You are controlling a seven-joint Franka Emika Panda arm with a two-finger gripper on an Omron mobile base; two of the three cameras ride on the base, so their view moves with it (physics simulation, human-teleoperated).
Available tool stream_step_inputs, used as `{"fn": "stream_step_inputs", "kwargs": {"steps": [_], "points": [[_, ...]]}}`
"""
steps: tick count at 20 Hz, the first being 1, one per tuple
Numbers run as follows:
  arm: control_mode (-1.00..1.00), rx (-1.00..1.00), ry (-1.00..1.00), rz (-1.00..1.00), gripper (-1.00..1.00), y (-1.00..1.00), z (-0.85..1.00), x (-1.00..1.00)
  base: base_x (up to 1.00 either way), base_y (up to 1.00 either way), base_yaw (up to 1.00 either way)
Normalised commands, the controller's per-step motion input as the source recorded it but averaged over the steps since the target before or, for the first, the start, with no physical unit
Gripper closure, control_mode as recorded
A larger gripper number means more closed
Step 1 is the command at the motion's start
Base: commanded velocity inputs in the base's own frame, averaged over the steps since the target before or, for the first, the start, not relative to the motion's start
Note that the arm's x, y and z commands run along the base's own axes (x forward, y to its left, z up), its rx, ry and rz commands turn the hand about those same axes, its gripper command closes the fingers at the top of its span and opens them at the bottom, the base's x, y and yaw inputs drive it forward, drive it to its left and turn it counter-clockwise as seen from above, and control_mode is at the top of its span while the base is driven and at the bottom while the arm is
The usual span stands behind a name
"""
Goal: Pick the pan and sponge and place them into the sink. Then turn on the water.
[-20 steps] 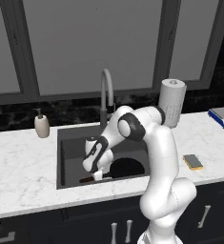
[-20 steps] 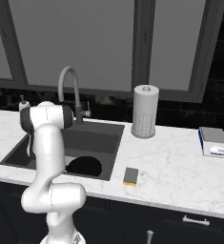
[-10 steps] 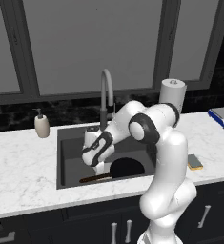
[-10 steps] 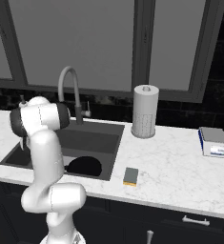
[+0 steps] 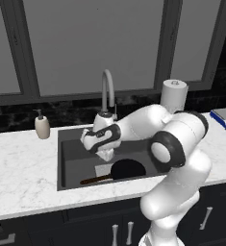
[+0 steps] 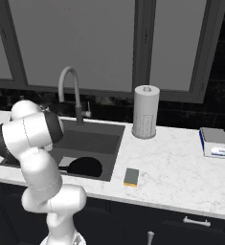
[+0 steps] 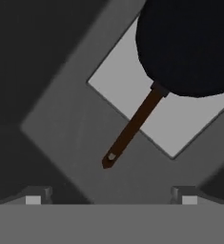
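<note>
Over the sink [image 5: 66,163], my gripper [image 5: 106,154] hangs with its jaws spread wide and nothing between them; in the hand view the two fingertips [image 7: 33,199] stand far apart at the bottom, well clear of everything. The pan [image 5: 128,169] lies flat on the basin floor, partly over the lighter square, with its handle [image 7: 132,127] running from the black disc toward seven o'clock in the hand view. So the pan's part looks done, and I judge the step in hand is to leave the basin and go for the sponge [image 6: 131,176]. It sits on the marble counter [image 6: 181,167], just beside the sink's front right corner, at about three o'clock from the pan in the right base view. To do this well, I should rise straight up first, so that my fingers clear the pan handle and the basin wall, and mind the faucet [image 5: 107,91] standing close behind my wrist. Then I should swing across, come down over the sponge's middle and close across its shorter width.
</note>
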Motion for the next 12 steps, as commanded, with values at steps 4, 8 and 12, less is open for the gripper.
{"fn": "stream_step_inputs", "kwargs": {"steps": [4,8,12], "points": [[-1.0,0.0,-0.03,0.47,-1.0,-0.5,0.88,-0.44,0.0,0.0,0.0],[-1.0,-0.09,-0.01,0.38,-1.0,-0.51,0.67,-0.55,0.0,0.0,0.0],[-1.0,-0.17,-0.02,0.26,-1.0,-0.29,0.65,-0.46,0.0,0.0,0.0]]}}
